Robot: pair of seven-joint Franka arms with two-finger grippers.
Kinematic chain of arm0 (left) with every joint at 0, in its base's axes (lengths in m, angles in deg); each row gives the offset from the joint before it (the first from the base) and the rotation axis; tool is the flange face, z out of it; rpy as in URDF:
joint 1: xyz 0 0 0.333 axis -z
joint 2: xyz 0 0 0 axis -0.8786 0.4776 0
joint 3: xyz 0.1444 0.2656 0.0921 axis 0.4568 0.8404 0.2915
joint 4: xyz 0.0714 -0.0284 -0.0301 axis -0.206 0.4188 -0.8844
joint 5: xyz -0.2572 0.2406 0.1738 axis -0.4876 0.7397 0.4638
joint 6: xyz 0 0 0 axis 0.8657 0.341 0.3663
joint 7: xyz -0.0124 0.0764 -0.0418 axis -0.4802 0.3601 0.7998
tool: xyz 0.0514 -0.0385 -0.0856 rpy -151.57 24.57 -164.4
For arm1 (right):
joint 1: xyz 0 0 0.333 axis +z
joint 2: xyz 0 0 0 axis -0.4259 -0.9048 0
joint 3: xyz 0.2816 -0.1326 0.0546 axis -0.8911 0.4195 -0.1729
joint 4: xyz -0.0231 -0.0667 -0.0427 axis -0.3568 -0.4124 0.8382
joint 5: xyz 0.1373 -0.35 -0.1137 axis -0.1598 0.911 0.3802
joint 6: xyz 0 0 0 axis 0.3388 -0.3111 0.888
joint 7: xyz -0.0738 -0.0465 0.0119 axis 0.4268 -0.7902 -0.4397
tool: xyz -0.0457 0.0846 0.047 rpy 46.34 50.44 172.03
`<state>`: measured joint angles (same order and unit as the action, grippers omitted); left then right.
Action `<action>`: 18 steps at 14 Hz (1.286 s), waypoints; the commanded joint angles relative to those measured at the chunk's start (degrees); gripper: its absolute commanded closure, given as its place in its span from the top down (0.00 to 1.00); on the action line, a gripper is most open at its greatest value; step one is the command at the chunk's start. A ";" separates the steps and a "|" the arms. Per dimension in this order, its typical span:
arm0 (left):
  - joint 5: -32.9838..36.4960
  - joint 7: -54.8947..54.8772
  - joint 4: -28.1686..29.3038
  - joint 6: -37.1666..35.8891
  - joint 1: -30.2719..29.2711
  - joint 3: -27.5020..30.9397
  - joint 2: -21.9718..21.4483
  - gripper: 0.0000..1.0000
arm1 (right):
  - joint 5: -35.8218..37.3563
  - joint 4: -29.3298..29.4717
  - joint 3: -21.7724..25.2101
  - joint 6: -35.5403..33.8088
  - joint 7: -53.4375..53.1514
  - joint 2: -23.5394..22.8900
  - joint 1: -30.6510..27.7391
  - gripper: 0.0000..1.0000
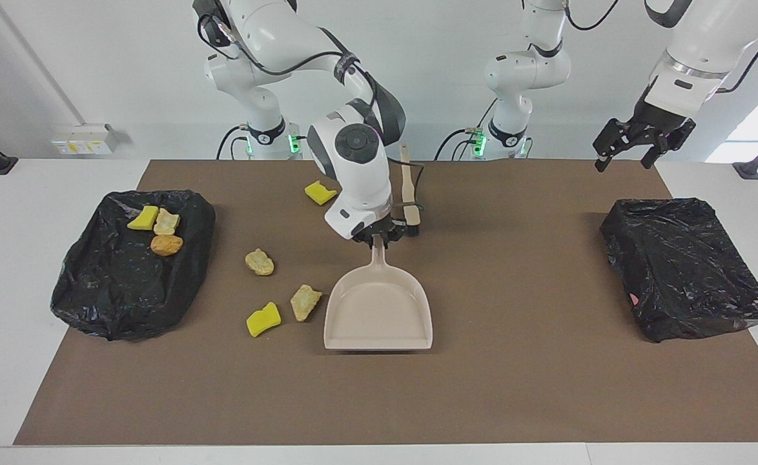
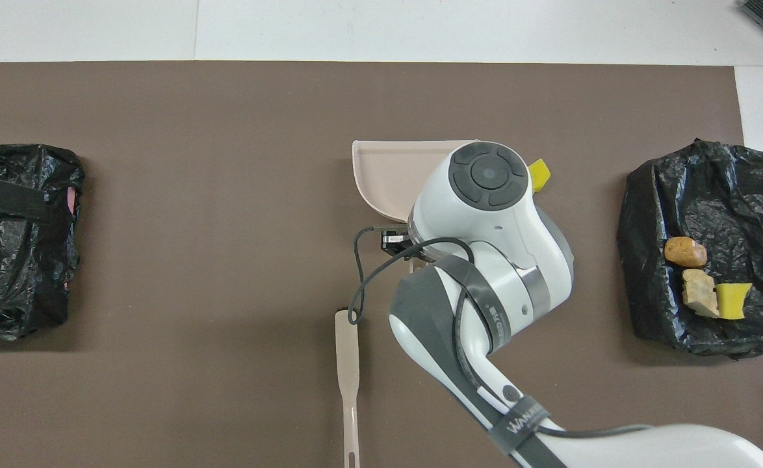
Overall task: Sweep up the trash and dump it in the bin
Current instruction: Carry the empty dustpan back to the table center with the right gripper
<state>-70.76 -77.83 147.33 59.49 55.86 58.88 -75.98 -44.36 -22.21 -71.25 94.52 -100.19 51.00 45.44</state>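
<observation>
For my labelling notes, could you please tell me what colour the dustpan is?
The dustpan is pale beige; it shows best in the facing view.

— Where's the right arm?
— It comes in from eleven o'clock in the facing view, elbow bent, wrist pointing down; the right gripper [image 1: 378, 240] sits near centre with its fingertips closed.
— And the left?
— It waits raised at two o'clock, the left gripper [image 1: 635, 143] hanging with fingers spread.
</observation>
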 commanded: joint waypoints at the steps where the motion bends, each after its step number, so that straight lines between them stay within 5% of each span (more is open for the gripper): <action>1: -0.72 0.41 1.17 -0.52 0.07 0.12 -1.28 1.00 | -2.86 4.66 -0.87 2.44 -0.37 -3.91 0.42 0.00; 3: -0.72 0.49 1.62 0.26 0.16 0.12 -1.55 1.00 | -4.10 4.39 -0.96 5.52 -0.81 -4.79 0.77 0.00; 4: -0.72 0.49 1.62 0.27 0.25 0.12 -1.55 1.00 | -4.11 4.30 -0.96 5.88 -0.55 -4.80 0.86 0.09; 5: -0.72 0.32 1.70 0.35 0.25 0.03 -1.64 1.00 | -3.93 4.30 -0.96 5.88 -0.46 -4.80 1.03 0.99; 9: -0.72 -0.03 2.76 0.27 0.33 -0.06 -2.16 1.00 | -3.05 4.48 -0.87 1.33 -0.54 -3.31 1.91 1.00; 13: -0.72 0.23 3.11 0.62 0.42 -0.06 -2.25 1.00 | -3.23 3.43 -0.87 -4.65 0.25 3.54 0.25 1.00; 18: -0.72 0.84 3.11 10.10 6.74 -0.06 1.61 1.00 | -3.31 -1.92 -0.87 -8.35 -0.28 11.18 -1.43 1.00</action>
<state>-71.14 -77.76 149.53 66.10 59.68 58.23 -75.59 -47.05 -18.90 -71.77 86.05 -100.19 57.93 44.77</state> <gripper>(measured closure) 0.000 0.000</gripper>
